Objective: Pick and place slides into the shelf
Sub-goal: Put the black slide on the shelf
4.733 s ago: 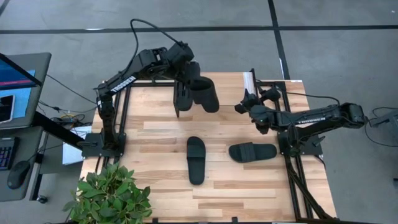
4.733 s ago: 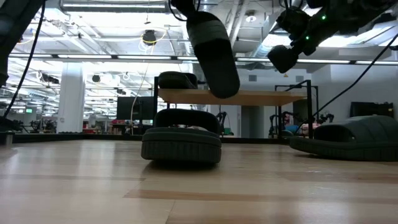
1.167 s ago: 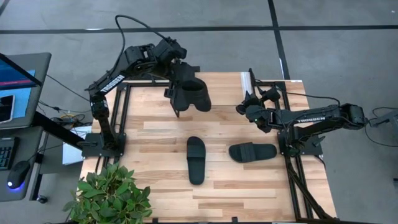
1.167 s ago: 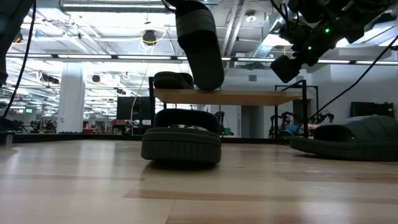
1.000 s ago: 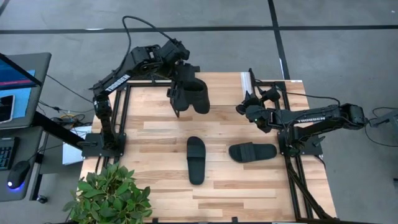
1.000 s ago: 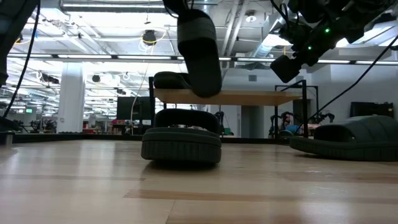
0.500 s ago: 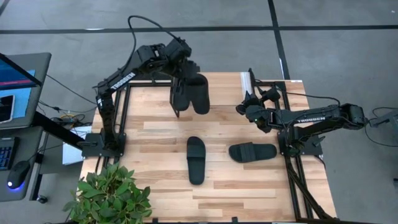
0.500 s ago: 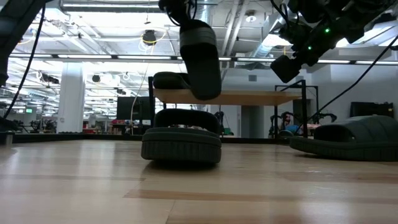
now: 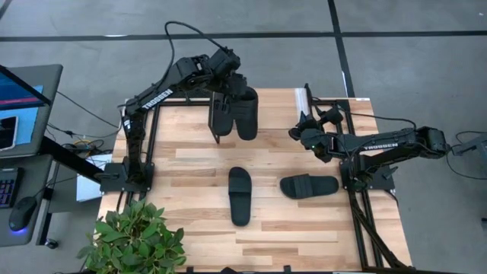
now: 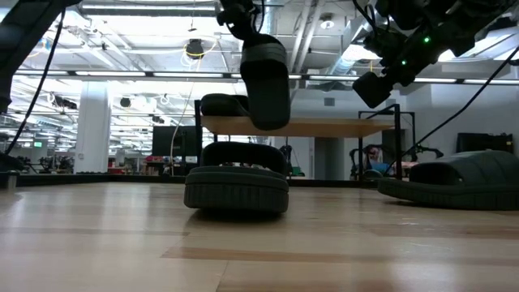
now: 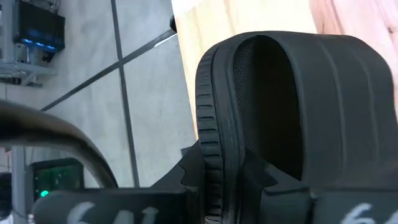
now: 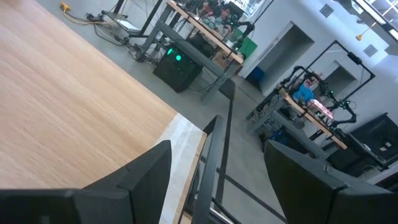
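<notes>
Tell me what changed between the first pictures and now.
The left gripper, still shut on a slide, swung it from tilted to nearly straight over the shelf's left end. The right gripper, open, sank slightly, and the two slides on the table stayed put.

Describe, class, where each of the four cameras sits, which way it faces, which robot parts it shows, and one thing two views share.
High view: overhead, facing straight down on the table; both arms, left pincer shut on a slide.
Low view: tabletop height, facing level toward the shelf; arms enter from above.
Left wrist view: on the left arm, facing the held slide; its fingers show.
Right wrist view: on the right arm, facing table and room; open fingers.
Shared: high and low views both show the held slide.
</notes>
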### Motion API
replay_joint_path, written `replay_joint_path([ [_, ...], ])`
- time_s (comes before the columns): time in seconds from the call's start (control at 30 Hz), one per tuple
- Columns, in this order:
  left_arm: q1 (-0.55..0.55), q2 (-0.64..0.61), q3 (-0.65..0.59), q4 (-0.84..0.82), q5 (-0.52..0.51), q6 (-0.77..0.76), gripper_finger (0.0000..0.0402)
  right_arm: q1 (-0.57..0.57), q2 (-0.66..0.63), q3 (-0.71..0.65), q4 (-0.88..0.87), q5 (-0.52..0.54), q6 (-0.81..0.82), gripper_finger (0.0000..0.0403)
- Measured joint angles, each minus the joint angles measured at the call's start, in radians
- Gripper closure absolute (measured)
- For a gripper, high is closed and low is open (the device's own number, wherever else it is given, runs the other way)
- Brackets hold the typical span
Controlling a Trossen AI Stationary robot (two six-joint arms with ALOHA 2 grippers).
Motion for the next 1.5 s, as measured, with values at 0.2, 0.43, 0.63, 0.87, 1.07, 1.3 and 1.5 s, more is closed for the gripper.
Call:
replay_joint_path([
  [0.2,-0.002,0.012,0.0,0.027,-0.006,0.027,0.0372,0.0,0.0,0.0,-0.001,-0.035,0.009,0.0154],
  [0.43,-0.002,0.018,0.0,0.04,-0.031,0.031,0.0371,0.0,0.0,0.0,-0.001,-0.045,0.017,0.0154],
  [0.63,-0.002,0.019,-0.002,0.079,-0.033,0.039,0.0366,0.0,0.0,0.0,-0.001,-0.045,0.018,0.0154],
  [0.87,-0.002,0.019,-0.002,0.094,-0.037,0.039,0.0366,0.0,0.0,0.0,-0.001,-0.048,0.018,0.0154],
  [1.07,-0.002,0.019,-0.002,0.095,-0.04,0.041,0.0365,0.0,0.0,0.0,-0.001,-0.048,0.018,0.0154],
  [1.3,-0.009,0.019,-0.002,0.088,-0.046,0.042,0.0364,0.0,0.0,-0.041,0.008,-0.049,0.054,0.0154],
  [1.5,-0.017,0.019,-0.002,0.098,-0.051,0.042,0.0364,0.0,0.0,-0.063,0.006,-0.05,0.078,0.0154],
])
